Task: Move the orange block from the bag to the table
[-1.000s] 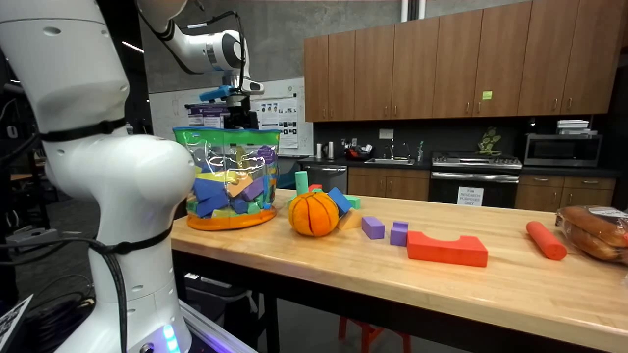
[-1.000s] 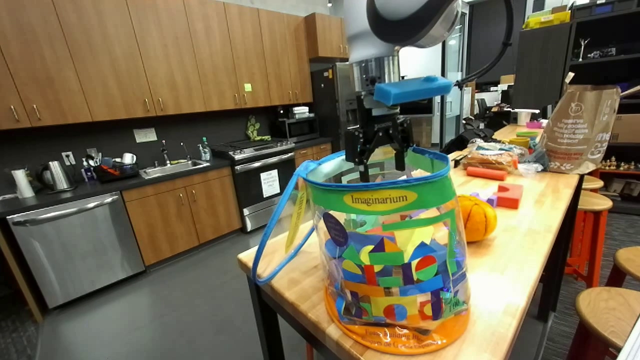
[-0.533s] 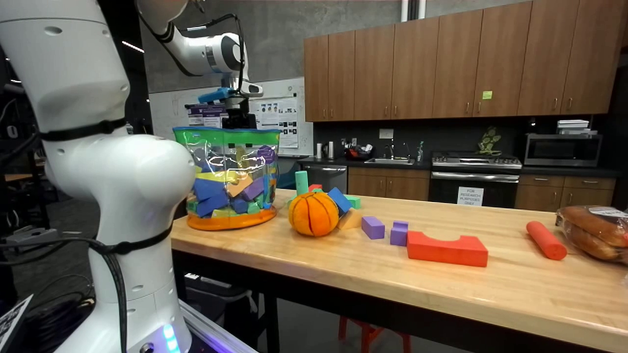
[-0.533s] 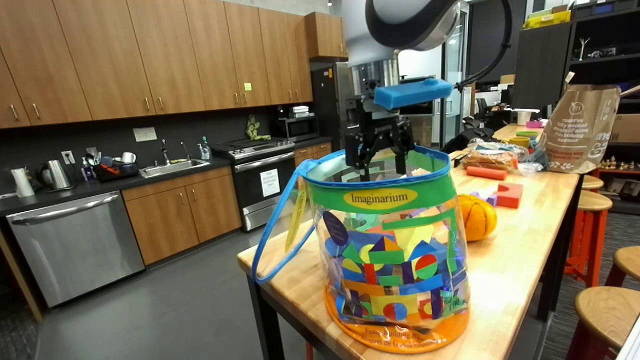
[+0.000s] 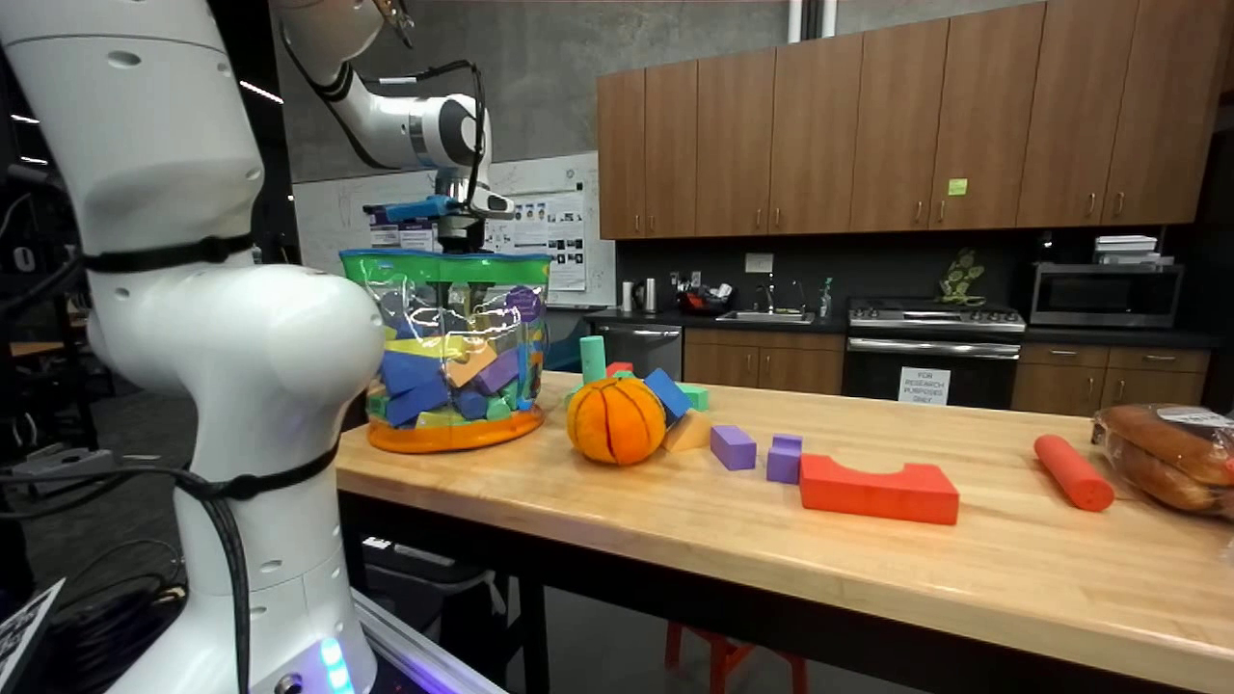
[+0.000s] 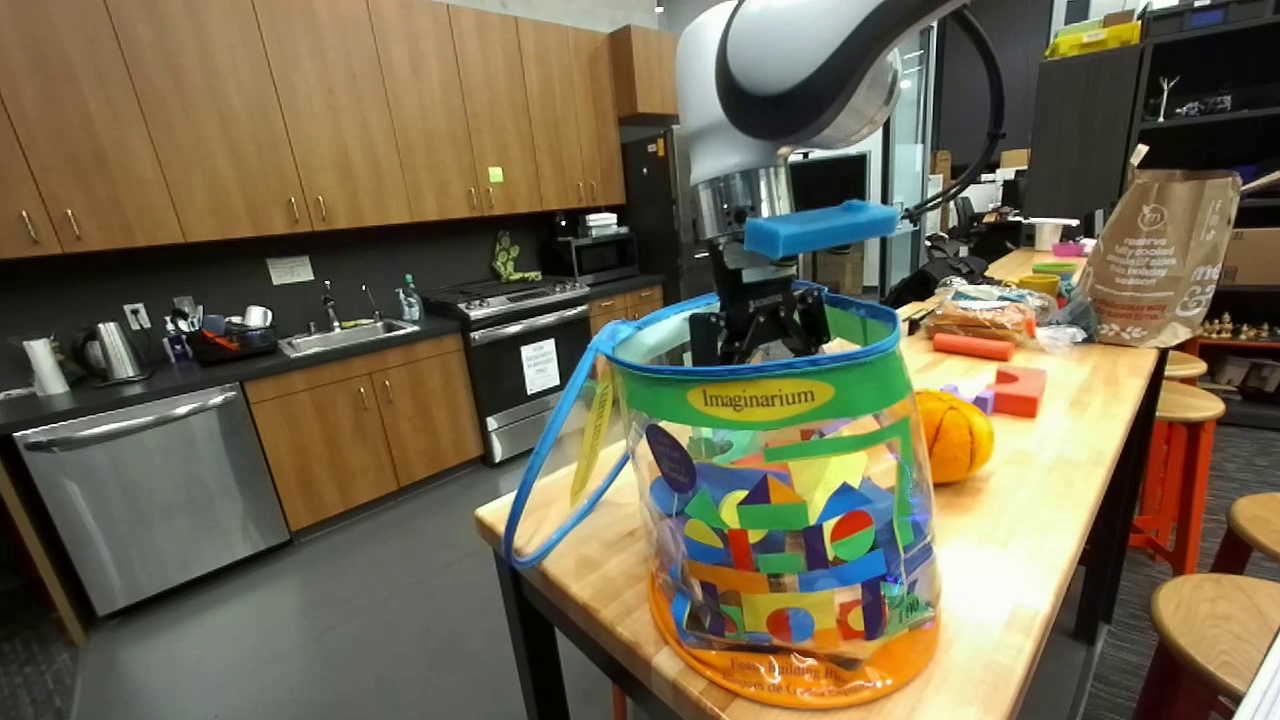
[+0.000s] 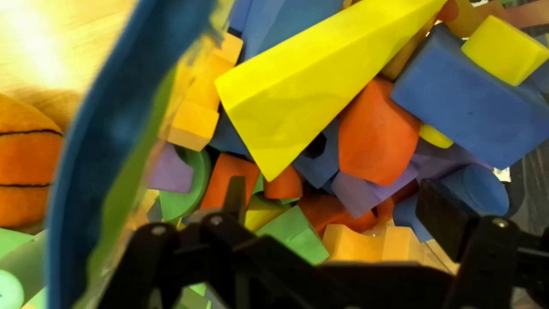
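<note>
We judge the step in hand to be the reach for a grasp. The black two-fingered gripper [image 7: 332, 195] is partly inside the mouth of the clear plastic bag [image 6: 760, 398] with its green band and blue rim, fingers wide apart and holding nothing that we can see. Our likeliest target, a smooth orange-red foam-like block [image 7: 379, 133], lies in the bag between a long yellow wedge [image 7: 317, 86] and a blue rectangular block [image 7: 467, 103]; other orange-red pieces [image 7: 229, 178] lie near it, so we cannot be sure which is meant. Next we need to centre the fingers about it, lower, pinch, and lift past the rim to the light wooden table [image 5: 694, 511].
</note>
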You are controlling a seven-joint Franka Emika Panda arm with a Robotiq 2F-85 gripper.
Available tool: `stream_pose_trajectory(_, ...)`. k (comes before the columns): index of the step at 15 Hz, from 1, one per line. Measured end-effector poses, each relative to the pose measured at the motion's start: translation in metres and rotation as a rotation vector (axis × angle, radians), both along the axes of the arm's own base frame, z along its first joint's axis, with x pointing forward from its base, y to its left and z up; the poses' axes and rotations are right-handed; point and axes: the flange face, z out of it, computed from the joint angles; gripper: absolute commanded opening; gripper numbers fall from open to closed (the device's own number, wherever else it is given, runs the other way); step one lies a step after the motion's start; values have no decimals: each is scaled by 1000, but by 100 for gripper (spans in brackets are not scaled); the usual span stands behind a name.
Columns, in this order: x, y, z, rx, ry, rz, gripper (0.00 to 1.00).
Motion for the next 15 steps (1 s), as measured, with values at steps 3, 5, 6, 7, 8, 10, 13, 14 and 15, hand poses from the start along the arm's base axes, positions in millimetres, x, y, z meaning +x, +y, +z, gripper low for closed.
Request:
stream_pose_trajectory(3,2,1,-10,-2,25,5,100)
stream_pose_trajectory(5,3,0,-18,-9,49,4,100)
stream_pose_trajectory(6,4,0,-23,-12,62,2,100)
stream_pose_trajectory(7,5,-1,-27,-15,73,-1,100)
stream_pose_trajectory(8,6,-1,-31,-16,82,-2,100)
stream_pose_trajectory(10,8,-2,-40,-19,98,-5,100)
stream_pose_trajectory(13,12,0,-45,-15,101,-2,100)
stream_pose_trajectory(14,14,1,-45,-7,86,6,100)
stream_pose_trajectory(15,16,4,-43,4,65,21,100)
